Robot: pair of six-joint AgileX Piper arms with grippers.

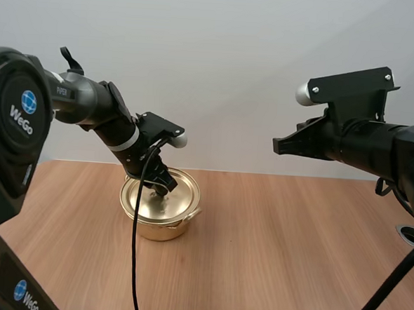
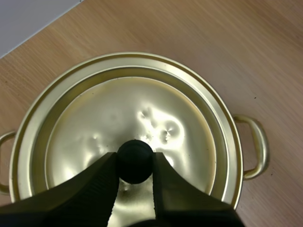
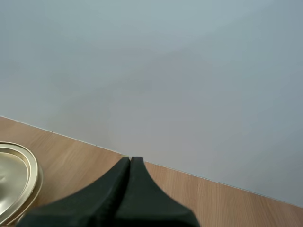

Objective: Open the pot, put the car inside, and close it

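With left gripper [image 2: 135,163] jaws clenched on the black knob [image 2: 135,153] of the lid [image 2: 118,118], lower straight down onto the pot [image 1: 162,228] — level, no tilt; hold right gripper [image 1: 278,145], jaws pressed together and empty, well clear of it.

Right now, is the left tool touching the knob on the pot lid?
Touching. In the left wrist view the left tool pinches the black knob between its fingers, no gap.

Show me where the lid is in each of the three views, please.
High view: lid on the pot, under the left claw.
Left wrist view: lid below the claw, which pinches its knob.
Right wrist view: lid apart from the right claw.
Shared landmark: the table.
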